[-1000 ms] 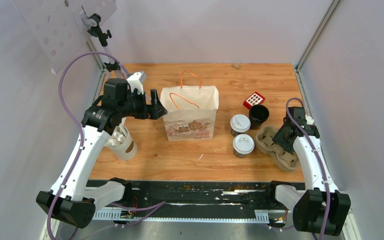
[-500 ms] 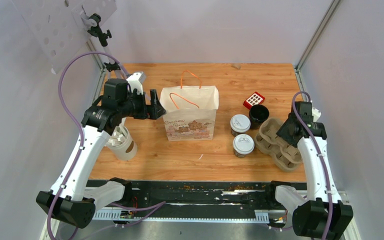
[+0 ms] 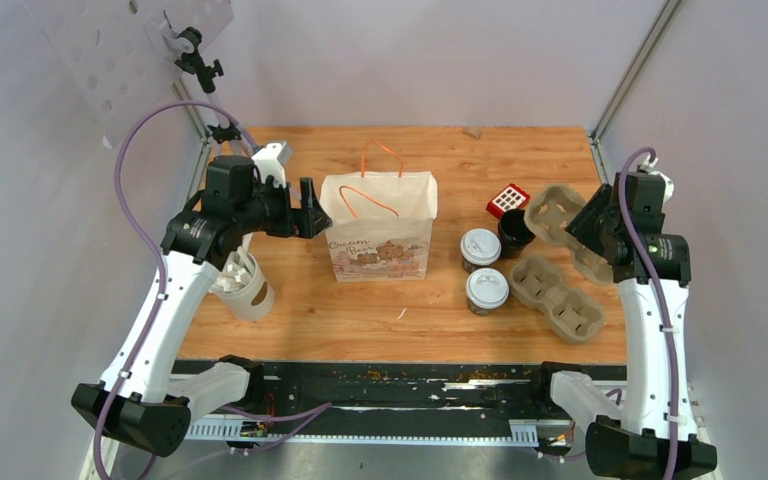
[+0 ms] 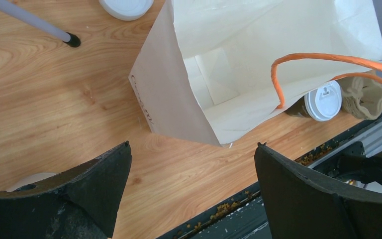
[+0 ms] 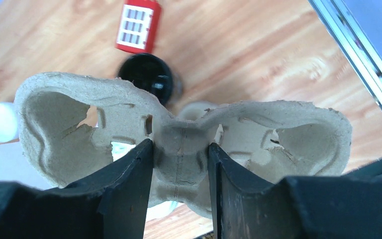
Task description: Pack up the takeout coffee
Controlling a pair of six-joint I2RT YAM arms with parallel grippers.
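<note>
Holding a cardboard cup carrier [image 5: 278, 134] by its middle ridge, the right gripper [image 5: 179, 149] is half closed, up in the air well right of the paper bag [image 3: 380, 240]. The far coffee cup [image 3: 480, 247] and the near coffee cup [image 3: 487, 288] stand just right of the bag. The left gripper [image 3: 310, 207], wide open and empty, hovers at the bag's left side.

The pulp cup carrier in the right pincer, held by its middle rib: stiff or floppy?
Probably light and stiff: the carrier holds its shape, both wells outstretched, clamped only at the rib by the right pincer. The walls look thin, with cut-outs, so a harder squeeze could crumple it.
</note>
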